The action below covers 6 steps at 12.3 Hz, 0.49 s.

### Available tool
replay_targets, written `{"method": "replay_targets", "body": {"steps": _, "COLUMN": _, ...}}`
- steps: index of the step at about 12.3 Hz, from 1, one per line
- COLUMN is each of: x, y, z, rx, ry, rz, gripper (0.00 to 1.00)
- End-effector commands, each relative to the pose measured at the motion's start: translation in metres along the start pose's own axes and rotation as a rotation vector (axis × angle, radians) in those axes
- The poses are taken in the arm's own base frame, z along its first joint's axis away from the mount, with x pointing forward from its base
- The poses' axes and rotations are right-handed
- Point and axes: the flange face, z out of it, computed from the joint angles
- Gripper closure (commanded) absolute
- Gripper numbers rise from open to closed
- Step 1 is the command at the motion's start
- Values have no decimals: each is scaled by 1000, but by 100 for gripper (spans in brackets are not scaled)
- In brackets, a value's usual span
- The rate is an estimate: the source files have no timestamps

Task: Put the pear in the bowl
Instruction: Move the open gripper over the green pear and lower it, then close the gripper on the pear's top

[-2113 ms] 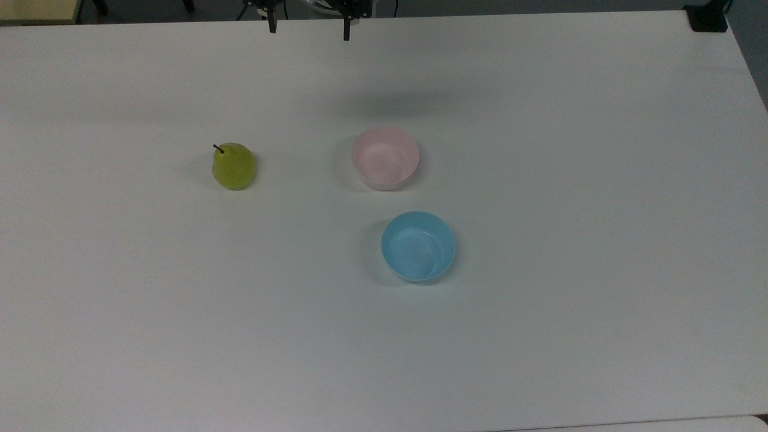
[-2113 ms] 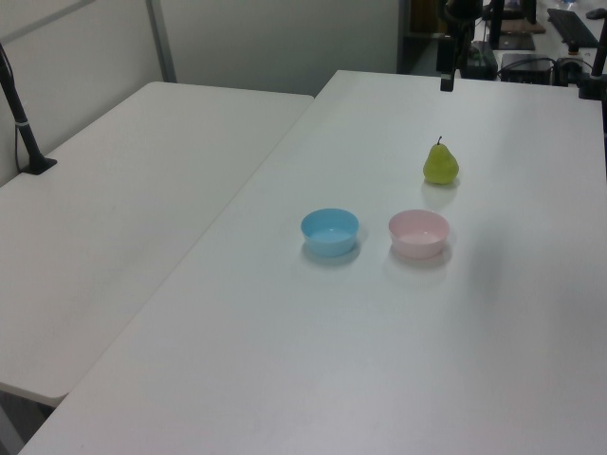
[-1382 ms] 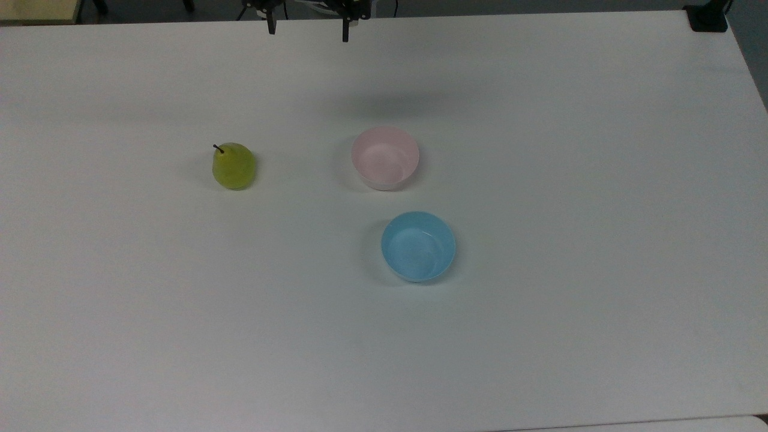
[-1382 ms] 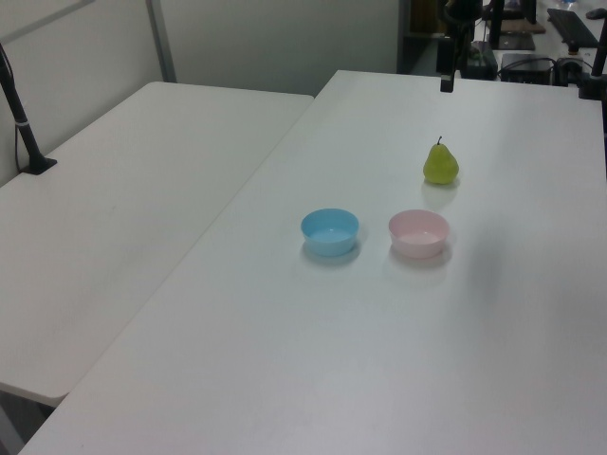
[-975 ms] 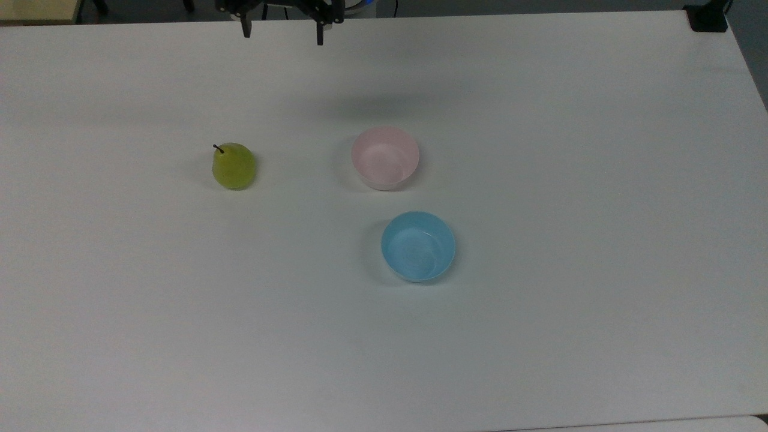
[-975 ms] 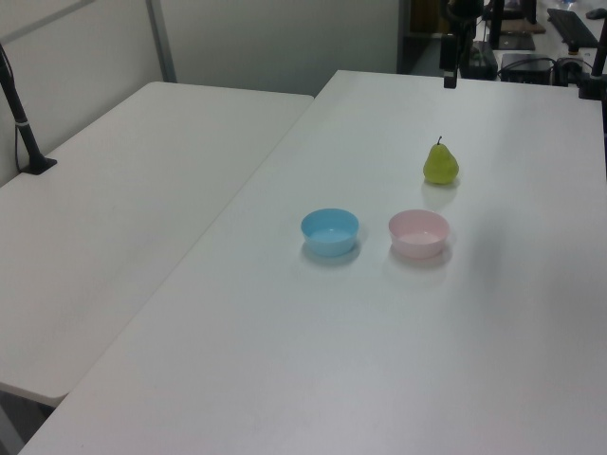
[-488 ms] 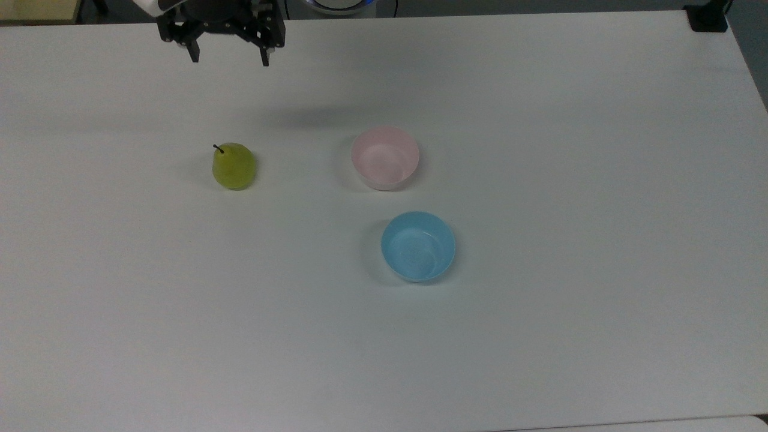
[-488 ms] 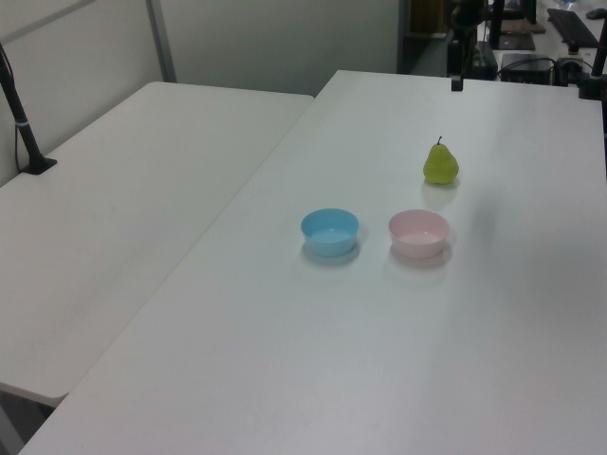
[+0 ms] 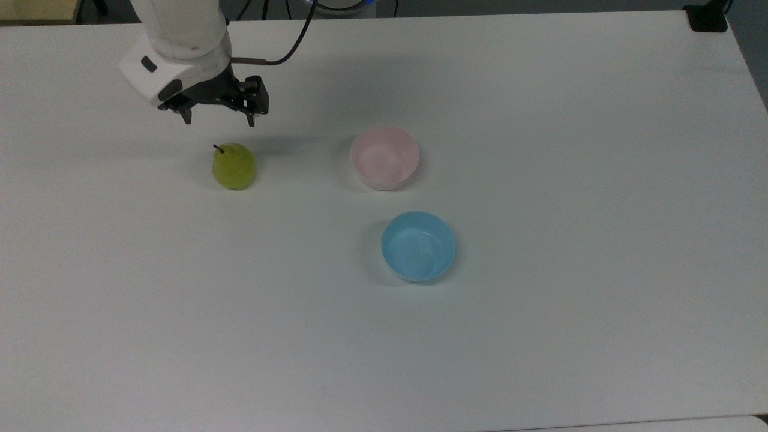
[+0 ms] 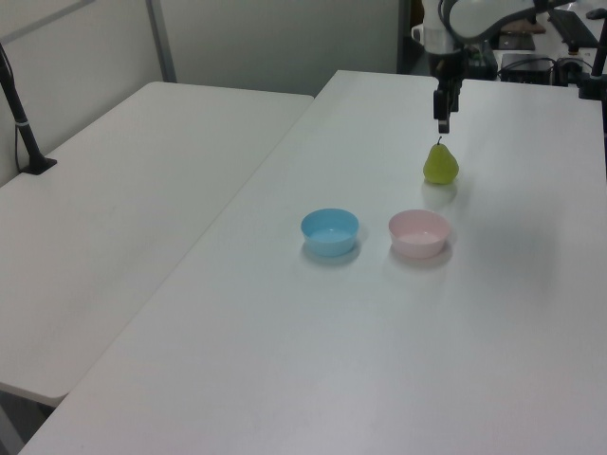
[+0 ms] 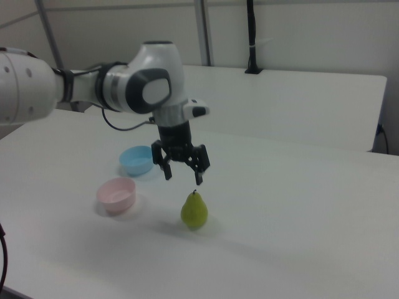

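Observation:
The yellow-green pear point(image 9: 234, 167) point(image 10: 440, 165) point(image 11: 194, 210) stands upright on the white table, dark stem up. My gripper point(image 9: 219, 119) point(image 10: 443, 124) point(image 11: 184, 175) hangs open just above the pear, fingers spread wide, holding nothing. The pale pink bowl point(image 9: 385, 157) point(image 10: 418, 232) point(image 11: 116, 194) sits empty to the pear's right in the top view.
A light blue bowl point(image 9: 418, 245) point(image 10: 330, 230) point(image 11: 137, 160) sits beside the pink one. The white table point(image 9: 540, 330) spreads wide around them. A second white table point(image 10: 123, 218) adjoins it on the left view's left. A black post point(image 11: 252, 37) stands at the back.
My arm has come in from the table's far edge and dropped down, moving leftward in the top view until the open gripper hangs just above the pear. Pear and bowls have not moved.

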Motion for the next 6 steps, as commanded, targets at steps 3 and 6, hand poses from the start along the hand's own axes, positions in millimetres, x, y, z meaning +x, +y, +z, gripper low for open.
{"method": "replay_targets", "body": {"steps": 3, "x": 9, "y": 7, "z": 67, "rx": -5, "ry": -9, "rz": -81, "gripper": 0}}
{"method": "replay_targets", "body": {"steps": 6, "x": 16, "y": 2, "z": 86, "rx": -5, "ry": -7, "rz": -92, "gripper": 1}}
